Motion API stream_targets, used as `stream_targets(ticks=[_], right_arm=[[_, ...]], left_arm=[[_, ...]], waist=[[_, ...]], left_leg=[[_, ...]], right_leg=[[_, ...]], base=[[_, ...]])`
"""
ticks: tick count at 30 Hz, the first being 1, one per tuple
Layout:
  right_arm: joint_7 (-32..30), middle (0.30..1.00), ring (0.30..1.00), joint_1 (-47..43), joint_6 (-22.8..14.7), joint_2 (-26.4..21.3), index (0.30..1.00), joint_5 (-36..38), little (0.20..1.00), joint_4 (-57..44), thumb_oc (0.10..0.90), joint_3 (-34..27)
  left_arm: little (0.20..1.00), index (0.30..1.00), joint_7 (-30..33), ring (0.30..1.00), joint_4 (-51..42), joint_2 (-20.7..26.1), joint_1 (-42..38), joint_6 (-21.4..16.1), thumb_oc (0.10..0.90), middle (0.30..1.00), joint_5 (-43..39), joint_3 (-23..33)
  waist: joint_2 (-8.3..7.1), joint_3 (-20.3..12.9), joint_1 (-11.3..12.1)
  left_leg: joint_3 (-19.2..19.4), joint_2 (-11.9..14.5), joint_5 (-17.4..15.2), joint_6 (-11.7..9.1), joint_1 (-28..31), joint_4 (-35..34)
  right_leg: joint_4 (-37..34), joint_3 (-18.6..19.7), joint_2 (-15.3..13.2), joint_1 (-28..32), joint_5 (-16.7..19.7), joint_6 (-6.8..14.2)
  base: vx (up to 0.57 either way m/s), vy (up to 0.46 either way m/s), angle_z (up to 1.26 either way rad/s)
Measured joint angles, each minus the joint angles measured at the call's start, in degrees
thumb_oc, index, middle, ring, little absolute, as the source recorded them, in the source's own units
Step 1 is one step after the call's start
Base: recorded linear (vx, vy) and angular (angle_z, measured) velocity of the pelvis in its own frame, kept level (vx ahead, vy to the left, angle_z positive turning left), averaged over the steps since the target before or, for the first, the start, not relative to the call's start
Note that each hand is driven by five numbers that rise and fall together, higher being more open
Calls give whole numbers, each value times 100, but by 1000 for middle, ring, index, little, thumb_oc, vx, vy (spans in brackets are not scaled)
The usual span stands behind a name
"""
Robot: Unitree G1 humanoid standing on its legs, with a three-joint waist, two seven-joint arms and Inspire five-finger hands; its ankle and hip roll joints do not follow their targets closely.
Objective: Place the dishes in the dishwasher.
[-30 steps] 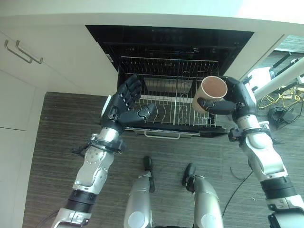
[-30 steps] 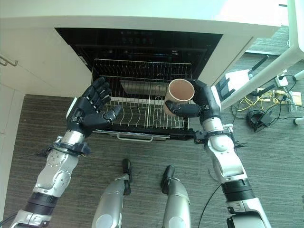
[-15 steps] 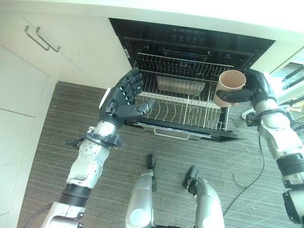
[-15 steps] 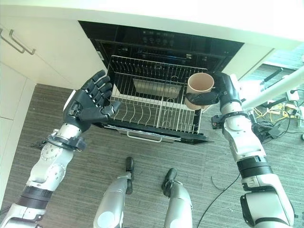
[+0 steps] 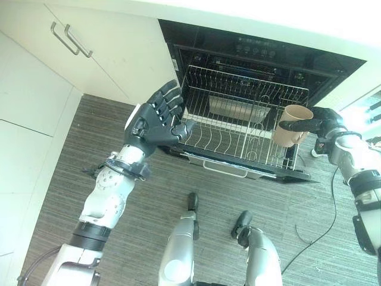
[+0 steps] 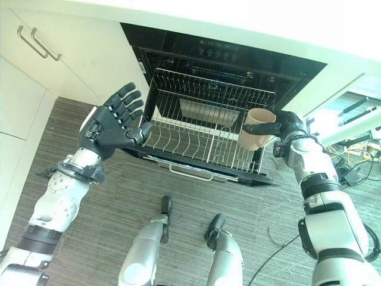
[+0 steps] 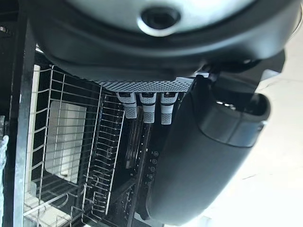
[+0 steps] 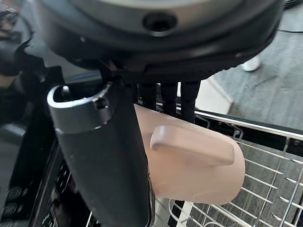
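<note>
A tan mug point(image 5: 291, 125) with a handle point(image 8: 191, 143) is held over the right end of the pulled-out wire rack point(image 5: 238, 131) of the open dishwasher point(image 5: 256, 59). My right hand point(image 5: 324, 122) is shut on the mug point(image 6: 257, 127), thumb across its rim side, fingers behind it. My left hand point(image 5: 156, 118) is raised by the rack's left end, open, fingers spread, holding nothing. A pale rectangular panel shows beneath the rack's wires toward the back.
White cabinet doors point(image 5: 53, 71) with a metal handle point(image 5: 71, 40) stand to the left of the dishwasher. The lowered dishwasher door point(image 5: 250, 173) juts out over the dark striped floor point(image 5: 65, 173). A white countertop edge point(image 5: 268, 18) runs above.
The camera has swung, shifting the scene. My right hand has moved the mug outward and lower, toward the rack's right edge. The left hand stays raised and open.
</note>
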Motion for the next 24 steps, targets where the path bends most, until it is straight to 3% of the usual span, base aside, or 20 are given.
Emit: stream_targets(ticks=[8, 9, 13, 14, 15, 16, 20, 24], right_arm=[[143, 300, 300, -186, 89, 41, 300, -87, 300, 542, 400, 223], [171, 446, 446, -209, 91, 42, 446, -93, 446, 584, 497, 224], [322, 453, 453, -409, 123, 25, 453, -288, 453, 671, 502, 355], [328, 493, 493, -409, 123, 16, 493, -289, 493, 670, 529, 355], [341, 568, 568, -409, 123, -2, 568, -289, 568, 666, 579, 355], [356, 900, 900, -410, 122, -5, 900, -289, 900, 666, 800, 358], [440, 900, 900, -562, 104, 2, 900, -286, 900, 685, 800, 493], [533, 900, 900, -685, 69, 49, 900, -283, 900, 625, 800, 589]], left_arm=[[900, 900, 161, 900, 7, 48, -57, 8, 800, 900, 299, -186], [900, 900, 237, 900, 21, 95, -74, 31, 800, 900, 470, -227], [900, 900, 555, 900, 698, 529, -356, 585, 800, 900, 1206, -490], [900, 900, 618, 900, 748, 605, -355, 654, 800, 900, 1250, -551], [900, 900, 665, 900, 792, 670, -355, 801, 800, 900, 1401, -599], [900, 900, 707, 900, 783, 688, -368, 812, 800, 900, 1488, -641], [900, 900, 754, 900, 996, 849, -841, 1091, 800, 900, 2161, -1120], [900, 900, 766, 900, 1070, 848, -1050, 1382, 800, 900, 2376, -1250]], waist=[[24, -2, 71], [25, -2, 70], [77, 0, 40], [84, -1, 40], [93, 2, 44], [94, 2, 46], [162, 2, 24], [268, -3, -20]], left_leg=[[13, -38, 34, 43, -4, -98], [14, -41, 37, 45, -4, -97], [20, -39, 45, 50, -4, -107], [20, -40, 45, 50, -3, -107], [20, -40, 45, 50, -3, -109], [20, -42, 45, 50, -3, -110], [23, -43, 56, 57, -3, -107], [22, -46, 57, 58, -3, -108]], right_leg=[[-75, 9, -51, -25, 42, 58], [-74, 11, -50, -23, 42, 58], [-81, 12, -46, -25, 51, 61], [-81, 11, -46, -25, 51, 62], [-85, 10, -47, -24, 50, 62], [-84, 10, -47, -23, 50, 63], [-79, 15, -42, -25, 57, 65], [-80, 14, -37, -22, 63, 70]], base=[[0, 9, 1], [0, 0, 0], [0, 0, 0], [0, 0, 0], [0, 0, 0], [-40, 30, 0], [-19, 13, 0], [-8, 4, 0]])
